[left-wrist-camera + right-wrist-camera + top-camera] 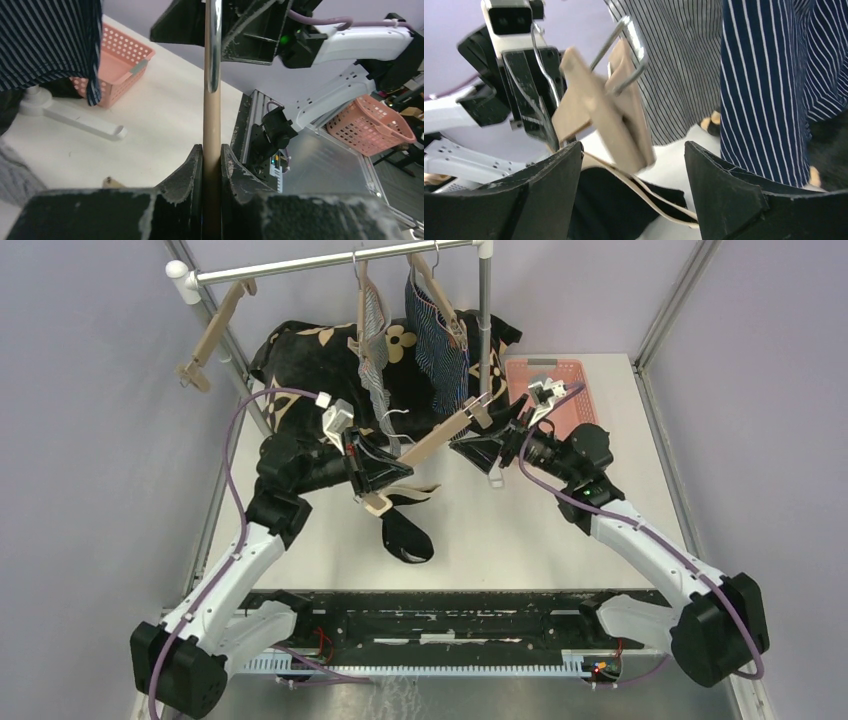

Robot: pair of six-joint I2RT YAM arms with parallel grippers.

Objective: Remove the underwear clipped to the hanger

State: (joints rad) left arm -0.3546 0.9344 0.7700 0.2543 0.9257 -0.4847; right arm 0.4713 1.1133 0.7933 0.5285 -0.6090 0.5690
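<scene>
My left gripper (378,476) (212,150) is shut on the bar of a wooden clip hanger (440,435) (211,110), held tilted above the table. My right gripper (492,422) (633,147) is open, its fingers on either side of the clip (624,120) at the hanger's upper end. The black underwear (407,537) (609,205) droops from below the hanger onto the table; whether a clip still grips it is hidden. The grey-white striped underwear (372,340) (674,60) and the navy striped underwear (440,340) (769,75) (50,40) hang clipped on hangers on the rail (330,262).
An empty wooden hanger (215,330) hangs at the rail's left. The big black cloth with tan flowers (310,350) lies behind. A pink basket (560,380) (120,60) stands at the back right. The rack's upright post (484,310) and white foot (495,478) are near my right gripper.
</scene>
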